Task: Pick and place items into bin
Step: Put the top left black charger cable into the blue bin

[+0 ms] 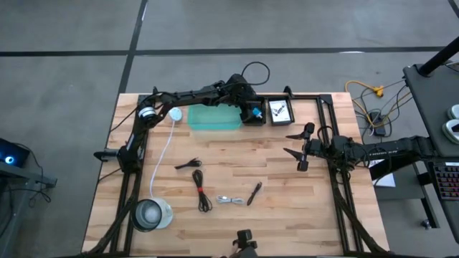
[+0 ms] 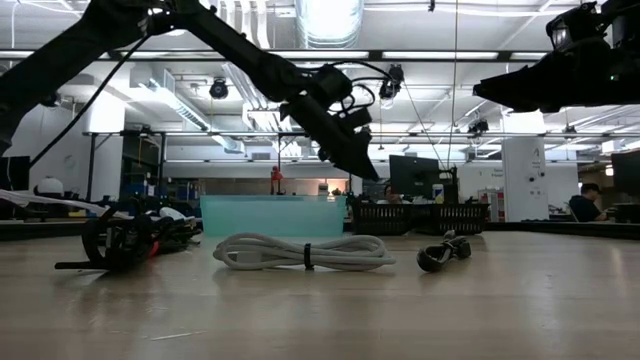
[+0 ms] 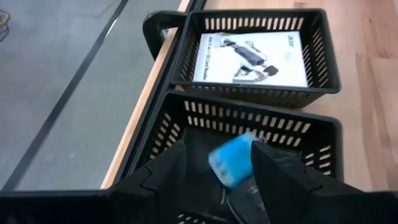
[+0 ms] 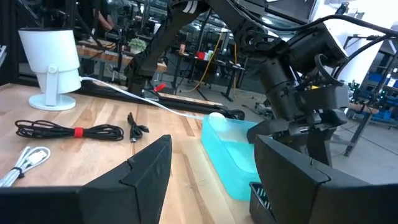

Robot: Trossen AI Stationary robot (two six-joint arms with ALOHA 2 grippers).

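In the high view my left gripper [image 1: 252, 111] hangs over a black basket [image 1: 254, 119] at the table's far edge. In the left wrist view it [image 3: 217, 155] is open, and a small blue piece [image 3: 231, 160] shows blurred between its fingers, above that basket's floor [image 3: 205, 134]. The neighbouring basket [image 3: 323, 56] holds a white printed card [image 3: 249, 56]. A black cable with a red tie [image 1: 202, 190], a small black cable [image 1: 188, 164], a silvery cable [image 1: 229, 200] and another small black cable [image 1: 254, 193] lie on the table. My right gripper [image 1: 288, 142] waits open at the right. My left gripper points down into the black basket with a finger on either side of the small blue piece. The piece lies close against one finger [image 3: 273, 171]. I cannot tell whether that finger touches it.
A teal bin [image 1: 214, 118] stands left of the baskets. A long white cord with a round disc [image 1: 174, 115] runs down the left side to a round white lamp-like device. Black frame rails [image 1: 337, 179] run along the table's sides.
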